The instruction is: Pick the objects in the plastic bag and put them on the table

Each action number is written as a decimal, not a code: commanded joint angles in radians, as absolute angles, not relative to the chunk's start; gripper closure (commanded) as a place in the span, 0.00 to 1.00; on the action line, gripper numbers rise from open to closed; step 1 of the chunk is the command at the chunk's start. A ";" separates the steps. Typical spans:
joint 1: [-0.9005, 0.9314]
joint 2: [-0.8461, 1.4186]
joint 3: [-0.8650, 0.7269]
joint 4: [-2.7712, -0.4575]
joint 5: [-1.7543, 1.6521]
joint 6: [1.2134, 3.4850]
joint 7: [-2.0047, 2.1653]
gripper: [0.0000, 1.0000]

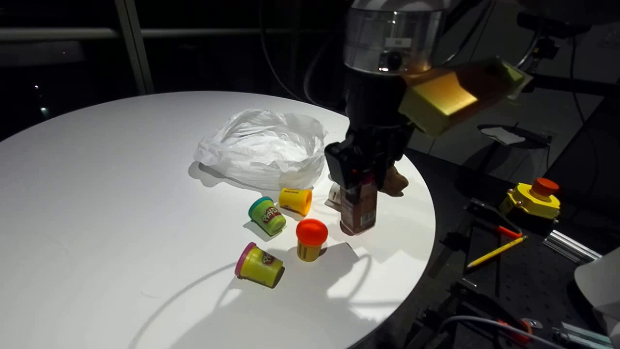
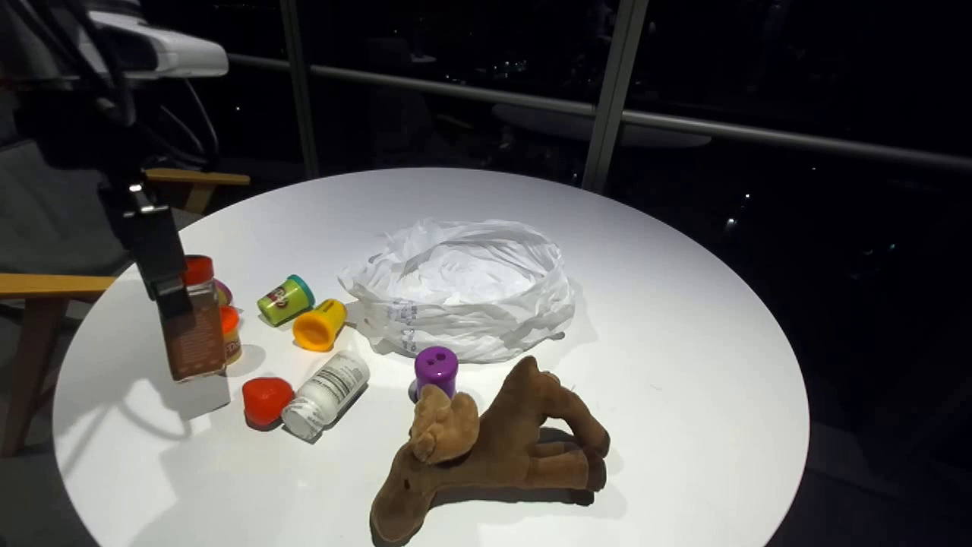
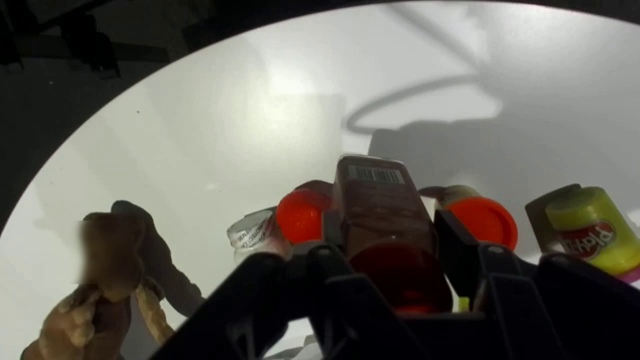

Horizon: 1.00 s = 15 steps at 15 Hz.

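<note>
My gripper (image 3: 390, 235) is shut on a brown bottle with a red cap (image 1: 358, 211), with one finger on each side. The bottle also shows in an exterior view (image 2: 195, 338), upright, low over the white table; I cannot tell whether it touches. The white plastic bag (image 1: 252, 169) sits open on the table, and only white plastic shows inside its opening (image 2: 471, 327). Out on the table are a green tub (image 2: 286, 300), a yellow tub (image 2: 320, 325), an orange-lidded tub (image 1: 310, 240), a purple-lidded tub (image 1: 260, 265), a white bottle (image 2: 328, 393) and a red object (image 2: 267, 400).
A brown plush moose (image 2: 501, 456) lies near a purple shaker (image 2: 437, 372). The round table's edge (image 1: 433, 218) runs close by the gripper. Beyond it stand an emergency stop (image 1: 533, 198) and a yellow pencil (image 1: 497, 252). A wooden chair arm (image 2: 57, 285) is behind the arm.
</note>
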State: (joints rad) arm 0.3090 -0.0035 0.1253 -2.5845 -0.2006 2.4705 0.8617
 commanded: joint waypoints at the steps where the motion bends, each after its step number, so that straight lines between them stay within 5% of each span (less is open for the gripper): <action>1: 0.266 -0.020 0.159 -2.659 -0.085 2.584 0.762 0.76; 15: 0.280 0.140 0.088 -2.628 -0.408 2.782 0.986 0.76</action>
State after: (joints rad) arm 0.2607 0.1255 0.1165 -2.6493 -0.3193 2.7707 0.9074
